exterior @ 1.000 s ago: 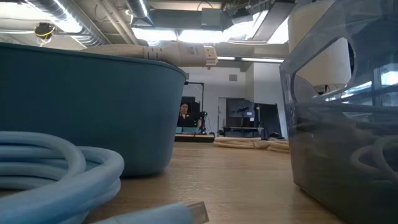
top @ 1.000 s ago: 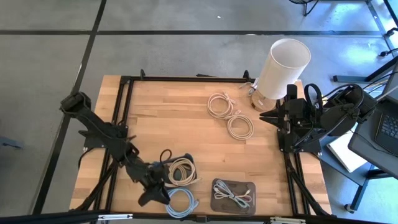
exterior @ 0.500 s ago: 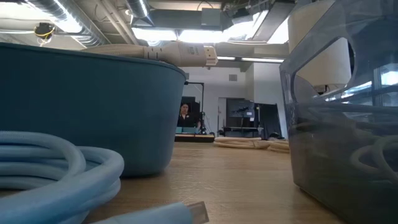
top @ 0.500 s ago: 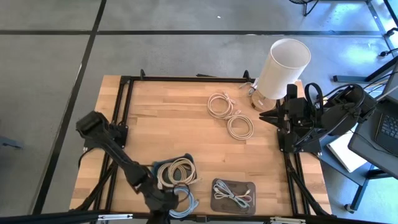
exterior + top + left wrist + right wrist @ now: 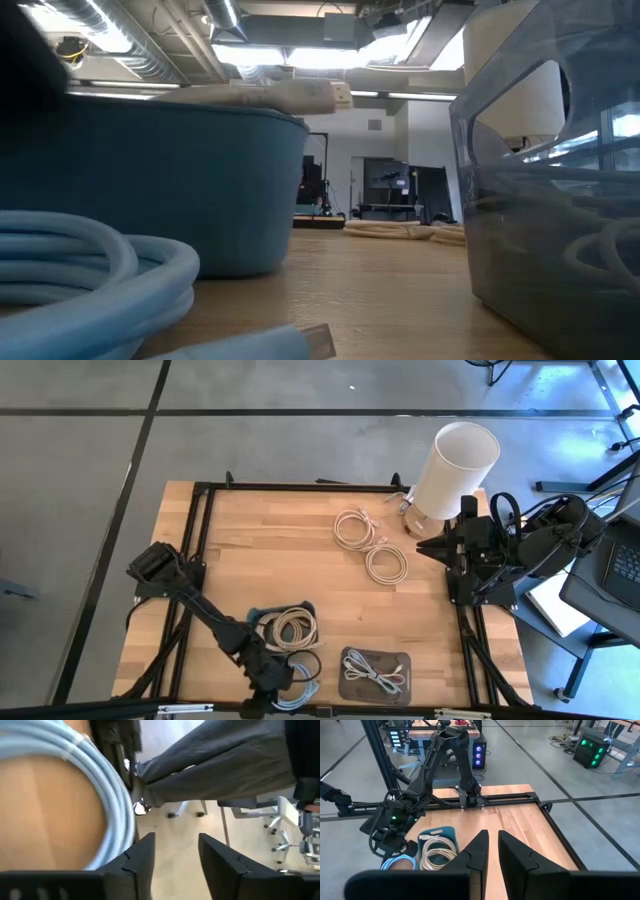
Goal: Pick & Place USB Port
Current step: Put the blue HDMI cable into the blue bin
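The left gripper (image 5: 272, 682) hangs at the table's (image 5: 270, 550) near edge with its fingers (image 5: 142, 857) parted, holding nothing, right by the light blue cable coil (image 5: 298, 686). Just beyond that coil sits the blue tray (image 5: 258, 612) holding a beige USB cable (image 5: 288, 628). The right gripper (image 5: 424, 547), fingers nearly together and empty, waits far off beside the white cylinder (image 5: 453, 468).

Cable coil (image 5: 287, 628) in tray (image 5: 262, 610), another coil (image 5: 300, 685) before it
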`<act>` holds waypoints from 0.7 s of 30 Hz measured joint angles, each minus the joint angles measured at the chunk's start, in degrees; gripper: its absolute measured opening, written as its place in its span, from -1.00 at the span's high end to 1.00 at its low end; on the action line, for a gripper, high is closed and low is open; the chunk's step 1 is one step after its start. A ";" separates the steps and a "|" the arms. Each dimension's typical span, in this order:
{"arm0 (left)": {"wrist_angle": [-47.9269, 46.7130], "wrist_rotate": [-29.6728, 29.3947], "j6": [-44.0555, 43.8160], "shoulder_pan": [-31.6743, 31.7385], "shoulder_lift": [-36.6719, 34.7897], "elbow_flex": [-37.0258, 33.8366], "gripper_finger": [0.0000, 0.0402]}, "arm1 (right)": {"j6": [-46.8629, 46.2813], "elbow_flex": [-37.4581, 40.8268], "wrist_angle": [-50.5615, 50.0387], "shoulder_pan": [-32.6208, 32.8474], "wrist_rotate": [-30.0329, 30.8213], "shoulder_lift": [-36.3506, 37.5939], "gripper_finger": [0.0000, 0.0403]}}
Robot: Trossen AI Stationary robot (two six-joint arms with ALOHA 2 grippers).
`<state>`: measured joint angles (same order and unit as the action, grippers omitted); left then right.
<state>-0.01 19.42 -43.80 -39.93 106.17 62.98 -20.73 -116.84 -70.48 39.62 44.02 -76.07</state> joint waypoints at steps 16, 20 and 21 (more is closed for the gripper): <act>-13.07 1.57 13.97 5.11 -0.17 0.00 -0.07 | 0.17 0.00 -0.02 0.00 -0.12 0.00 0.77; -14.00 1.88 15.01 7.64 -0.22 0.00 -0.07 | 0.17 0.00 -0.04 0.00 -0.12 0.00 0.77; -14.06 2.07 15.03 8.45 -0.22 0.00 -0.07 | 0.17 0.00 -0.04 0.00 -0.12 0.00 0.77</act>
<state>-14.07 21.49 -28.77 -31.48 105.95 62.98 -20.56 -116.84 -70.52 39.62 43.90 -76.07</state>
